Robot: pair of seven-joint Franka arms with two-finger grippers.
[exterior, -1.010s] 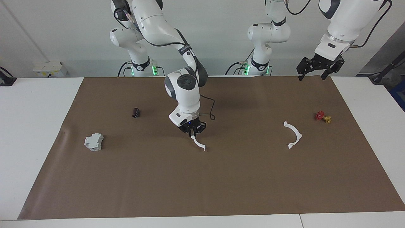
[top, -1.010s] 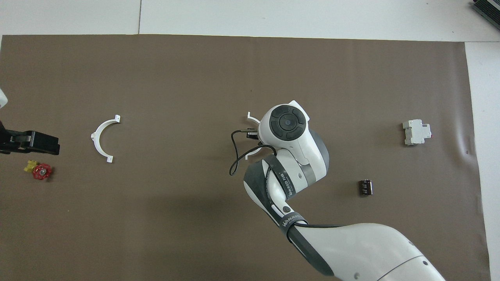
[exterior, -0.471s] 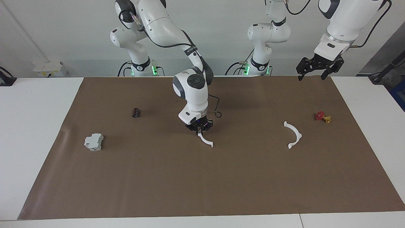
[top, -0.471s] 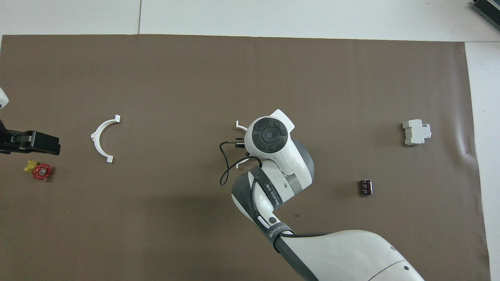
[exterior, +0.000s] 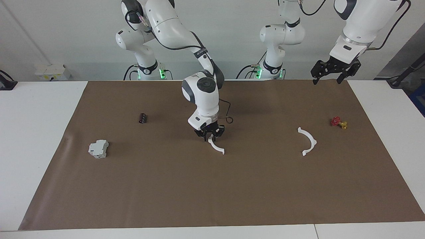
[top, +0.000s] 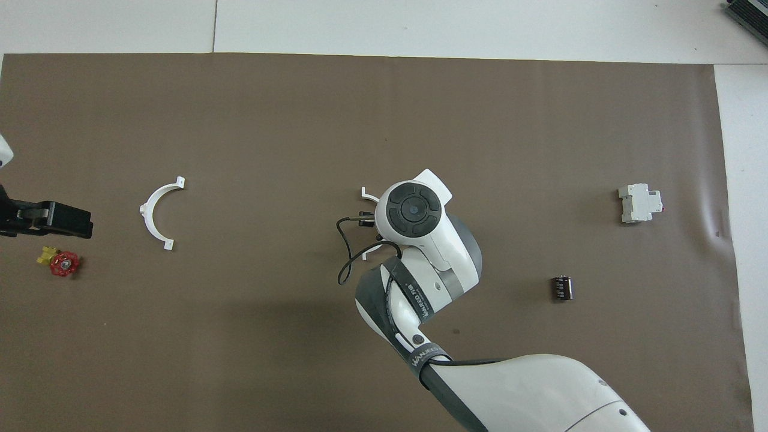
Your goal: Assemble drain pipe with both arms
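One white half-ring of the drain pipe (exterior: 216,148) lies on the brown mat near the table's middle; only its end tabs show in the overhead view (top: 366,192). My right gripper (exterior: 210,134) stands right over the middle of its curve with its fingers spread, and is mostly hidden under the wrist in the overhead view (top: 365,218). The other half-ring (exterior: 308,141) lies alone toward the left arm's end of the table, also seen in the overhead view (top: 156,210). My left gripper (exterior: 332,72) waits open, raised over the mat's corner (top: 48,219).
A small red and yellow valve (exterior: 338,122) lies beside the second half-ring, toward the left arm's end. A black cylinder (exterior: 142,118) and a grey-white boxy block (exterior: 98,148) lie toward the right arm's end. The brown mat (exterior: 212,192) covers the table.
My right gripper moved the half-ring a little toward the left arm's end, then spread its fingers off it. The left arm has not moved.
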